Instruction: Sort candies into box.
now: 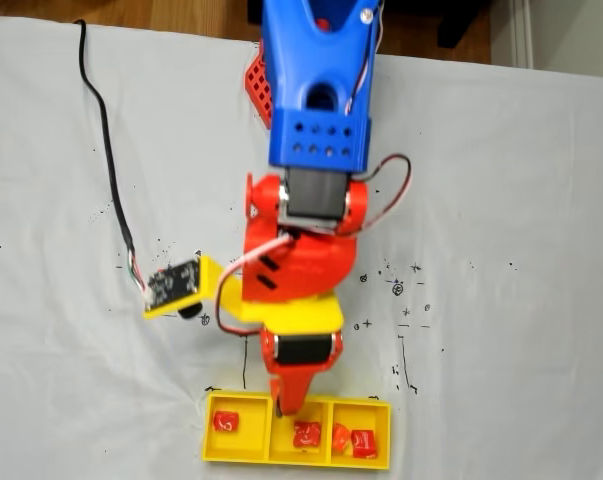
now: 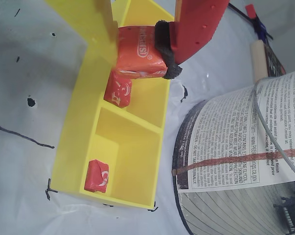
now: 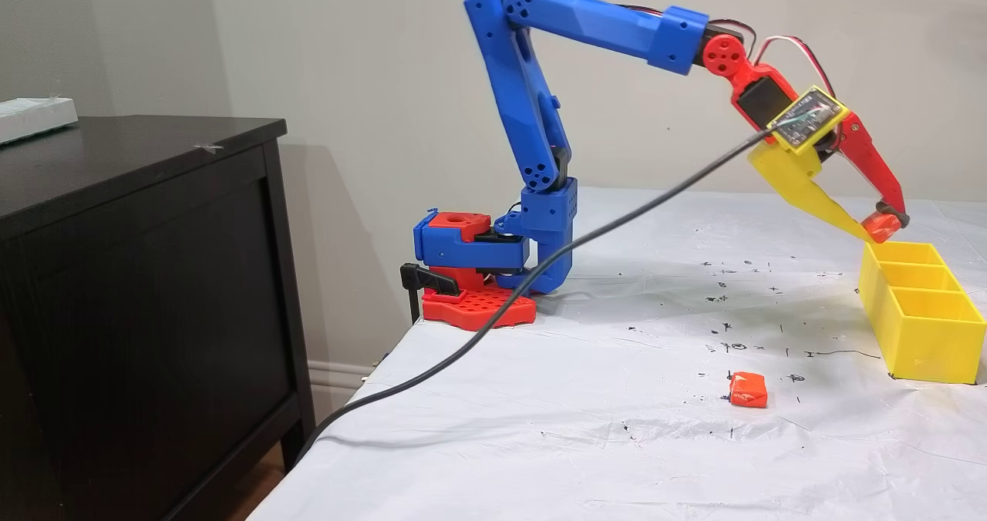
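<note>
The hand (image 2: 154, 49) is clamped tight on an orange candy (image 2: 140, 51), hovering right over the yellow box (image 2: 79, 147), another candy (image 3: 747, 389) on the bench (image 3: 617, 398).

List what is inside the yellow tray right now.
In the top-down fixed view the tray holds one candy in its left compartment, one in the middle and two on the right. The gripper covers part of the middle compartment.

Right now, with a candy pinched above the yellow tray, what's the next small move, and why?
Probably open the tool and drop the held candy. The wrist view shows it pinched directly above the tray, over the compartment holding another candy, so releasing should land it inside. In a fixed view one more candy waits on the table.
</note>
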